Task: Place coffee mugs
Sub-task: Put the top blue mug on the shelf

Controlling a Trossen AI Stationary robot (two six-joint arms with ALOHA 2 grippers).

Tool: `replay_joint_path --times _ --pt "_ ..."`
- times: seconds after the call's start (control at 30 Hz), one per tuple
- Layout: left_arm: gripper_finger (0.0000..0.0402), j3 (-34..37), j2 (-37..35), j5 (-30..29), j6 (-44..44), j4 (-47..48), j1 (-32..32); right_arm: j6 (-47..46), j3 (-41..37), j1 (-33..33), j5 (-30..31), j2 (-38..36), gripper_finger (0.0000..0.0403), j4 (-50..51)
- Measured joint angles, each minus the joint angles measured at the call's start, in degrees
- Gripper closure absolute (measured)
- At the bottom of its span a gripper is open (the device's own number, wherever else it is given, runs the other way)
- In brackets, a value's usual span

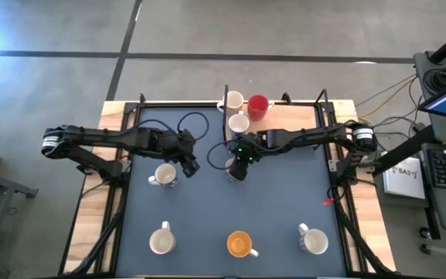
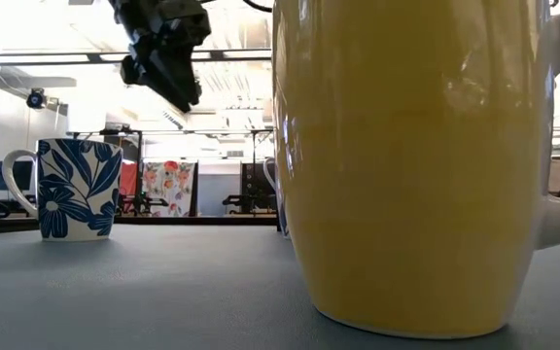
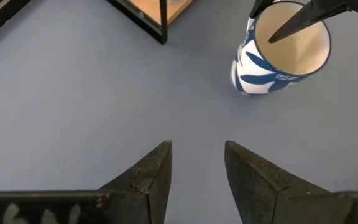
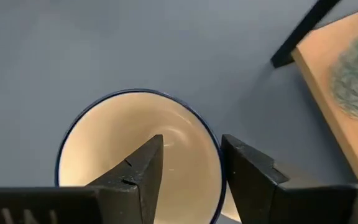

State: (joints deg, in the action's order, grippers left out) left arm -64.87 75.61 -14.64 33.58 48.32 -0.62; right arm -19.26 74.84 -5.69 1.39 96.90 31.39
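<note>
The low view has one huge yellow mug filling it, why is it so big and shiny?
In the low view, the glossy yellow ceramic mug stands right against the camera, so it looms large, and bright ceiling lights glare off its glaze; the blue-flowered white mug farther back looks small. In the high view, the same orange-yellow mug is ordinary sized, at the dark mat's near edge.

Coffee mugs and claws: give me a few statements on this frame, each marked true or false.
1. The right claw straddles the rim of the blue-rimmed mug, one finger inside. True.
2. The left claw grips a mug. False: it is open over the bare mat, with nothing between its fingers.
3. The orange mug stands between two pale mugs. True.
4. The red mug lies on its side. False: it stands upright beside the cream mug.
</note>
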Motion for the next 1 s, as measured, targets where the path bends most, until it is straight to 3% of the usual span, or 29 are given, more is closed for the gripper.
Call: replay_joint_path --times 0.17,0.4,0.87,1.0 --pt "0.0271 0.54 -1.80 -0.92 -0.02 -0.13 0.00 -0.18 0.88 0.02 -0.35 0.83 0.0293 1.82" --pt "0.0271 0.50 -2.66 -1.37 -2.72 -0.25 0.00 -2.31 0.92 0.02 -0.38 -0.66 0.0382 6.33" --pt "0.0271 0.44 -3.51 -1.55 -4.39 -0.25 -0.57 -6.81 2.78 -1.15 0.07 -7.56 0.0389 19.88" --pt "0.0271 0.44 -4.77 -2.99 -4.42 0.12 -0.58 -8.08 2.51 -3.66 5.13 -10.59 0.0390 26.04"
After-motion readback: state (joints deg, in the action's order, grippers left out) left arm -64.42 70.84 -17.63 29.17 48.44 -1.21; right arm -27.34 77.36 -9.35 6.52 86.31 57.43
